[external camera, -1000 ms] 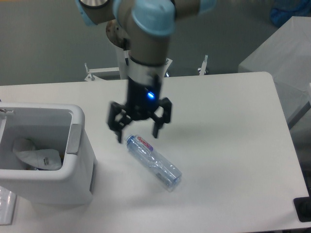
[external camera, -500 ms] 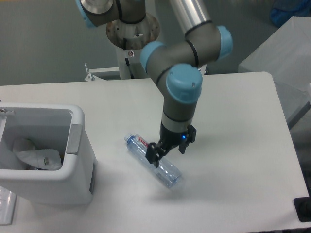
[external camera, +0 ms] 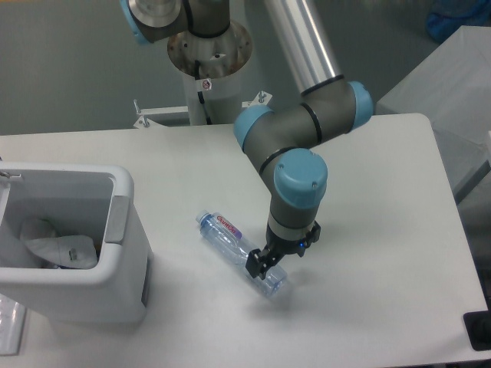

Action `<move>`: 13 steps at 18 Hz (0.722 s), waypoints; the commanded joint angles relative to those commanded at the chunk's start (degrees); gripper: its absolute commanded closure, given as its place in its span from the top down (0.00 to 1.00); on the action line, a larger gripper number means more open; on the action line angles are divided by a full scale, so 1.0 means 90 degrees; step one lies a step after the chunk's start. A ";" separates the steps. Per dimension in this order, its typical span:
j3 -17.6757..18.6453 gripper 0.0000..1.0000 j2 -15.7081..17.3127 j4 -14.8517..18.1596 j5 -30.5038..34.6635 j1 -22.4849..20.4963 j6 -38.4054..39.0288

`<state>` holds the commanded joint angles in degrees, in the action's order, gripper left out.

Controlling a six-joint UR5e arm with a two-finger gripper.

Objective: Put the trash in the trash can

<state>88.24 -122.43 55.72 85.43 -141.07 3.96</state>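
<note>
The bottle [external camera: 241, 254] lies on its side on the table [external camera: 368, 192], to the right of the trash can [external camera: 73, 241] and well apart from it. Its long axis runs diagonally, with the blue cap toward the trash can and the base pointing away, down and to the right. The gripper [external camera: 267, 263] is low over the base end, on the half farthest from the trash can; only one dark finger shows clearly beside the plastic. The fingers are apart, not yet clamped on the bottle. The wrapper [external camera: 60, 247] already sits inside the trash can.
</note>
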 joint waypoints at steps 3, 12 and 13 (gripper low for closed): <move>-0.0098 1.00 -0.0186 0.0000 0.0000 0.0010 0.0010; -0.0195 1.00 -0.0430 0.0000 0.0000 0.0127 0.0039; -0.0195 1.00 -0.0450 0.0000 0.0000 0.0127 0.0039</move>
<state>86.48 -126.47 55.72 85.43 -139.92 4.31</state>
